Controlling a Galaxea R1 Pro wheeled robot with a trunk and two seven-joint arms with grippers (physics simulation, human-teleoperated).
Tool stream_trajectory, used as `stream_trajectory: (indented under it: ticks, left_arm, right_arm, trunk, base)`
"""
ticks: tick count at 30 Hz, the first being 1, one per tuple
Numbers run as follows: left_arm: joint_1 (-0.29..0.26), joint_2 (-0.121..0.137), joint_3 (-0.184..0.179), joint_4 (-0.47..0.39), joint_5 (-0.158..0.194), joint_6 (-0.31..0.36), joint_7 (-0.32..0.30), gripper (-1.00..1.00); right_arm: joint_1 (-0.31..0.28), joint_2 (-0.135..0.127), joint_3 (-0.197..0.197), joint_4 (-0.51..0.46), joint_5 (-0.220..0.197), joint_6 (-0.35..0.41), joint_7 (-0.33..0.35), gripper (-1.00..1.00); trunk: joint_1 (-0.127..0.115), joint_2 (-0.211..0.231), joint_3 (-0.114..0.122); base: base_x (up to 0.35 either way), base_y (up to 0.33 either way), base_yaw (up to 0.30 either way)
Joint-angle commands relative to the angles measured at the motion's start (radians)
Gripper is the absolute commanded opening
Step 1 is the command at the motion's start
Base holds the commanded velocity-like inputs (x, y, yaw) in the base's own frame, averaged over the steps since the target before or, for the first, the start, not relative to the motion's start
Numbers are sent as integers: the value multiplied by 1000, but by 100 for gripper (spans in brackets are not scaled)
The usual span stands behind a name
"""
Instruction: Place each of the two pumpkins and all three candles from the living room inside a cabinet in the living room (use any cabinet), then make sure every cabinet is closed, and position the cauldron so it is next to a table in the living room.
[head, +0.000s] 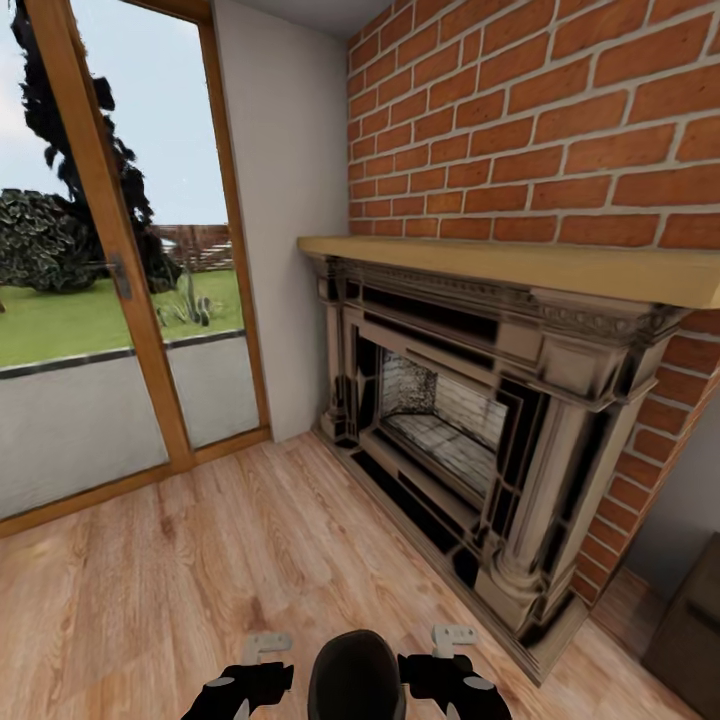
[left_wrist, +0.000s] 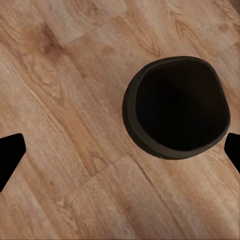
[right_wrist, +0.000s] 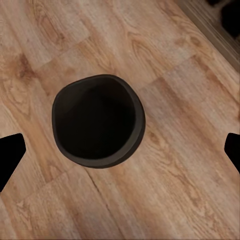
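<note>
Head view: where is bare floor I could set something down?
The wood plank floor is bare between the glass door and the dark stone fireplace. It is tighter at the bottom, where the round black cauldron stands between both grippers, and at the right past the fireplace beside a dark brown unit.

Both arms sit low at six o'clock in the head view, wrists bent. The left gripper (head: 266, 645) and the right gripper (head: 454, 636) point downward, jaws spread wide, holding nothing.
</note>
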Motion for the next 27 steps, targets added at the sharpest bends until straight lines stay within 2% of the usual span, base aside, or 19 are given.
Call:
stream_trajectory:
  ticks: [1,12,17,25,27]
  left_arm:
    - [0,1,-5,-2,8,5,6,100]
    - [0,1,-5,-2,6,4,5,100]
    - [1,1,-5,-2,5,3,5,100]
    - [1,-6,-6,-2,5,3,4,100]
    - [1,-11,-6,-1,5,3,3,100]
  right_arm:
    - [-1,0,3,-2,-10,4,-9,100]
    - [-1,0,5,14,-10,2,-7,100]
    - [-1,0,28,23,-10,0,-7,100]
    - [-1,0,41,24,-24,-3,-1,100]
    - [-1,-1,64,24,-39,-14,0,100]
  trunk:
    - [0,-1,-1]
    - [0,-1,-1]
    - [0,-1,-1]
    - [31,-57,-26]
    - [39,-71,-32]
  base:
    - [221,52,0]
    - [78,9,0]
    - [2,0,0]
    - [0,0,0]
    - [0,0,0]
